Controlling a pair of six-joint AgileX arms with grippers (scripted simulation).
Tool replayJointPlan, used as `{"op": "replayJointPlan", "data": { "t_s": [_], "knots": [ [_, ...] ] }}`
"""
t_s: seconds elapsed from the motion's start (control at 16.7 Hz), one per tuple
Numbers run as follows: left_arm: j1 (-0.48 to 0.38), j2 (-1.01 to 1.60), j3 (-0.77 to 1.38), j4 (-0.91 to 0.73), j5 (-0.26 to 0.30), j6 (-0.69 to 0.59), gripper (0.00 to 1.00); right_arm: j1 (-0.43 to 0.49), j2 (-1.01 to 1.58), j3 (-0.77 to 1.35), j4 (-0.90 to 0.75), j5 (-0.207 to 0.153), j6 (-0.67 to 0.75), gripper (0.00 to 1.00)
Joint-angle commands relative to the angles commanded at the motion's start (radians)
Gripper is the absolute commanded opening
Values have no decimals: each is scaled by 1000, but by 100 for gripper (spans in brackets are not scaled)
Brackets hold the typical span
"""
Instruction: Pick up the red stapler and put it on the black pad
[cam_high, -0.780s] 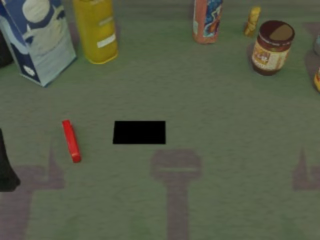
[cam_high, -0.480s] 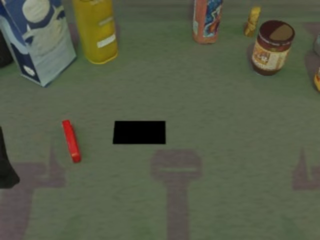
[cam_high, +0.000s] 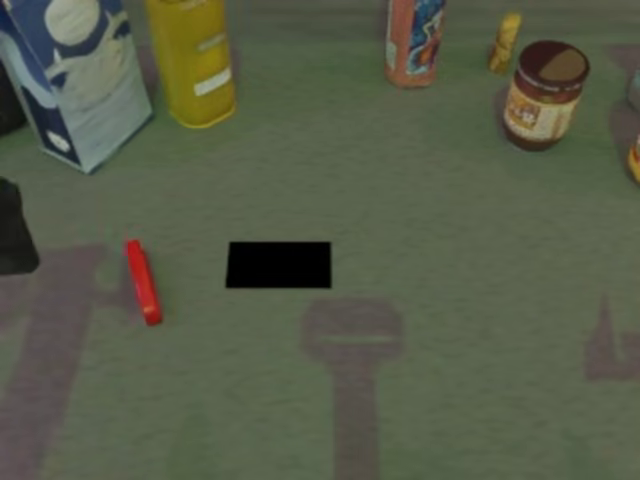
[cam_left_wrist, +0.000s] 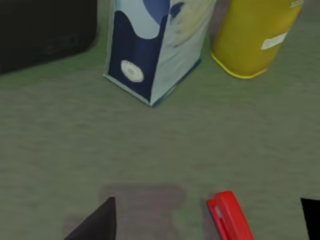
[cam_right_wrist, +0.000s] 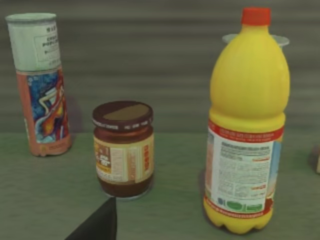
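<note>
Red stapler lies flat, long axis running near-to-far, slightly tilted.

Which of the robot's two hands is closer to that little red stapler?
The left. Its arm shows at the table's left edge, just beside the red stapler, which also appears in its wrist view. The right arm is outside the top view, far off.

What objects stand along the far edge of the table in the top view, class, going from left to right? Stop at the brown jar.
Blue and white carton → yellow canister → orange-labelled can → small yellow figure → brown jar.
</note>
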Motion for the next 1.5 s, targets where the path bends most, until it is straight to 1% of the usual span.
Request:
{"op": "replayJointPlan", "data": {
  "t_s": [0.42, 0.6, 0.78, 0.96, 1.08, 1.5],
  "knots": [
    [-65, 767, 578, -429, -2, -181, 100, 0, 0, 0, 0, 0, 0, 100],
    [-90, 1022, 794, -583, -2, -250, 100, 0, 0, 0, 0, 0, 0, 100],
    [-109, 1229, 977, -701, 0, -306, 100, 0, 0, 0, 0, 0, 0, 100],
    [-122, 1370, 1105, -779, 1, -344, 100, 0, 0, 0, 0, 0, 0, 100],
    [-127, 1414, 1148, -805, 2, -357, 100, 0, 0, 0, 0, 0, 0, 100],
    [-123, 1424, 1140, -791, 2, -357, 100, 0, 0, 0, 0, 0, 0, 100]
  ]
}}
